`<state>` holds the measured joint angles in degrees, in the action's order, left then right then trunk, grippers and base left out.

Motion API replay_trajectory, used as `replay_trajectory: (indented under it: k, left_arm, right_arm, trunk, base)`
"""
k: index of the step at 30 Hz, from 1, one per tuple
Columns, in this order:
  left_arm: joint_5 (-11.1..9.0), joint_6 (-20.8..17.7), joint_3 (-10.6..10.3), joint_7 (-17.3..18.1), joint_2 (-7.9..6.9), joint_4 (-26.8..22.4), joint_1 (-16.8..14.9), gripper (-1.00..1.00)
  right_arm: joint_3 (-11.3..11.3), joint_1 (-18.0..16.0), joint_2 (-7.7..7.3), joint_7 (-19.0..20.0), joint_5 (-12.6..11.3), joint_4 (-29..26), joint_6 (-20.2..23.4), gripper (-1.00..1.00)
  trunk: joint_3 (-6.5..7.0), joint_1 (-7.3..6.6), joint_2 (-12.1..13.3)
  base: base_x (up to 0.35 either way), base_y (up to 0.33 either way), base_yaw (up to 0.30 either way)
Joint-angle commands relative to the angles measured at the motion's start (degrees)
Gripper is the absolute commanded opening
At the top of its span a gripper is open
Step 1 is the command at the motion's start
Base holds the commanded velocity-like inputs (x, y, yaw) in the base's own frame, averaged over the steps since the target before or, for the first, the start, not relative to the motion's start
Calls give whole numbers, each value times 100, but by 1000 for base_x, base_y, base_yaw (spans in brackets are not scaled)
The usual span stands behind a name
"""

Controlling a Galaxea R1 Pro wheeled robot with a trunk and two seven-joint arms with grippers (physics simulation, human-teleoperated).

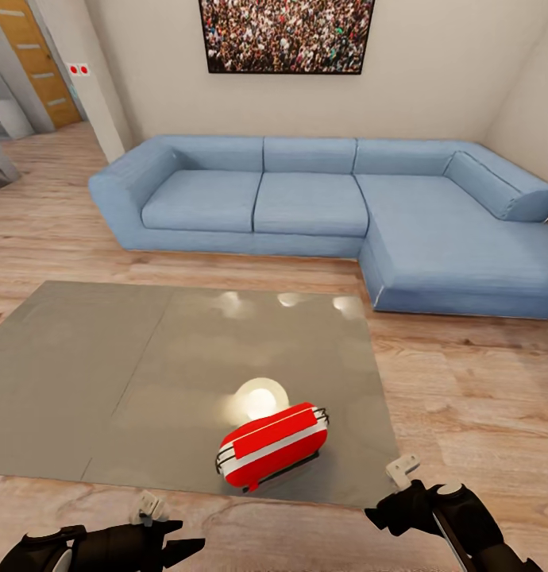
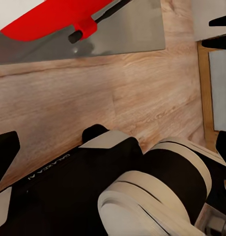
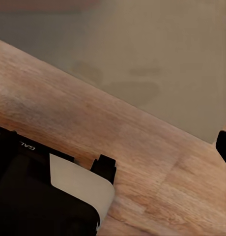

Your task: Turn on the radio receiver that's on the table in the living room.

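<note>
Red radio receiver (image 1: 272,445) (white band) lies tilted on table (image 1: 107,381).

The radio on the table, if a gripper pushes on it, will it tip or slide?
The radio looks small and probably light, so a push may slide it on the glossy table. It appears to lie tilted on a rounded body, so it might rock. Its thin wire handle could flex if caught.
</note>
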<state>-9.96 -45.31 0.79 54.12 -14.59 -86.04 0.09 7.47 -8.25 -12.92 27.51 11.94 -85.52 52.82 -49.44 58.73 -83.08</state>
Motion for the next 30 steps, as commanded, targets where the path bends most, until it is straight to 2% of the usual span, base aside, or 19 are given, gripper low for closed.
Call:
replay_trajectory:
  k: [1, 28, 30]
  left_arm:
    - [-1, 0, 0, -2, 0, 0, 0, 100]
    - [7, 3, 0, -7, 0, 0, 0, 100]
    - [1, 42, 20, -40, 20, 65, 0, 100]
  right_arm:
    - [0, 0, 0, 0, 1, 0, 0, 100]
    - [0, 0, 0, 0, -12, 0, 0, 100]
    - [-66, 66, -33, -65, -72, 66, -7, 100]
  trunk:
    - [-9, 0, 0]
    - [-44, 0, 0]
    - [-44, 0, 0]
  base:
    - [0, 0, -63]
    - [0, 0, -6]
    - [0, 0, 0]
